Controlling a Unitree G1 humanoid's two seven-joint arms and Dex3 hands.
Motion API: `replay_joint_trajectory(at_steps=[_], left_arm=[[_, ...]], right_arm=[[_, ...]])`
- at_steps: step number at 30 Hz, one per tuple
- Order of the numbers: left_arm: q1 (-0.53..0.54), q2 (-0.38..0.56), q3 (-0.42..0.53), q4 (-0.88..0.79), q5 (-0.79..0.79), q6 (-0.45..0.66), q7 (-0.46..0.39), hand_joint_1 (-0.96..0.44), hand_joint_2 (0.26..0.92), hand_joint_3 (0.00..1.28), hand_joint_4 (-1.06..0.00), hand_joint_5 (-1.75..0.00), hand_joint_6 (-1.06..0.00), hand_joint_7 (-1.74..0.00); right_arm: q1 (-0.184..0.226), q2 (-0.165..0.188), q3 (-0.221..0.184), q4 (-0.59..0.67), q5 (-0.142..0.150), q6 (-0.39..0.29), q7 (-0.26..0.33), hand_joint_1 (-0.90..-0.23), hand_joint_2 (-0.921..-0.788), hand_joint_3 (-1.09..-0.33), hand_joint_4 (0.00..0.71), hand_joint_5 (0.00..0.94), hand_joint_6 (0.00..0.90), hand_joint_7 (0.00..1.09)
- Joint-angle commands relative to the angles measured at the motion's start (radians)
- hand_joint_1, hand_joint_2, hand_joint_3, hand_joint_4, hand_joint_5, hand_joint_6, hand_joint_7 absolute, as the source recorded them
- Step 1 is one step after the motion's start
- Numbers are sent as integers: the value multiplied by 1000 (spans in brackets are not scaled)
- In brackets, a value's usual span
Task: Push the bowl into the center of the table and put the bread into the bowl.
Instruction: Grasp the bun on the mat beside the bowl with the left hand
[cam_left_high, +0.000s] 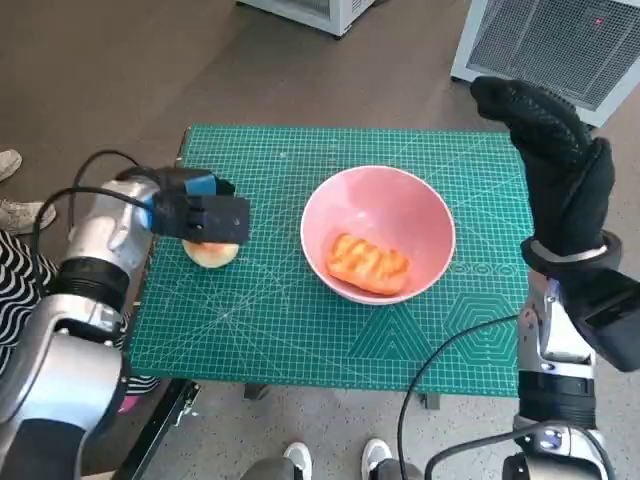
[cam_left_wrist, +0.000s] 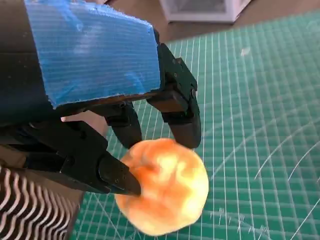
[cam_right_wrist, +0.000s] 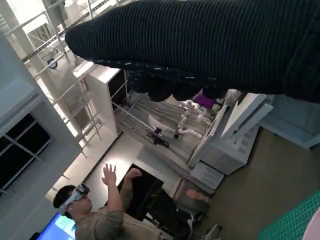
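Bowl (cam_left_high: 378, 232) is seen mid-frame on the surface (cam_left_high: 260, 320), one bread (cam_left_high: 368, 263) inside; a bun (cam_left_wrist: 162, 192) is pinched by left hand (cam_left_high: 200, 213), probably for lifting; right hand (cam_left_high: 555, 165) is raised clear, fingers spread, nothing held.

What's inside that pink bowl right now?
One golden-brown piece of bread lies in the pink bowl, toward its near side. The bowl's floor beneath the bread is covered. A second, rounder bread roll sits outside on the green mat, under the left hand.
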Motion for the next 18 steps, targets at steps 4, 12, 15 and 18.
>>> replay_joint_trajectory(at_steps=[4, 12, 15, 18], left_arm=[[-44, 70, 99, -196, -91, -44, -38, 1, 917, 26, -707, -1088, -716, -1132], [37, 103, 237, -516, -222, -64, -45, 1, 918, 21, -733, -1041, -697, -1170], [66, 95, 276, -620, -263, -75, -31, 1, 917, 19, -741, -1027, -696, -1176], [87, 84, 302, -703, -291, -81, -21, 1, 919, 19, -738, -1060, -691, -1155]], right_arm=[[7, 2, 3, 10, 0, 10, 2, -688, -921, -736, 153, 5, -1, 530], [5, 2, 2, 18, 4, 4, 6, -685, -921, -737, 151, 4, -1, 530], [6, 2, 2, 16, 3, 3, 6, -685, -921, -737, 151, 4, -1, 531], [8, 2, 3, 12, 1, 4, 4, -686, -921, -737, 151, 3, -1, 532]])
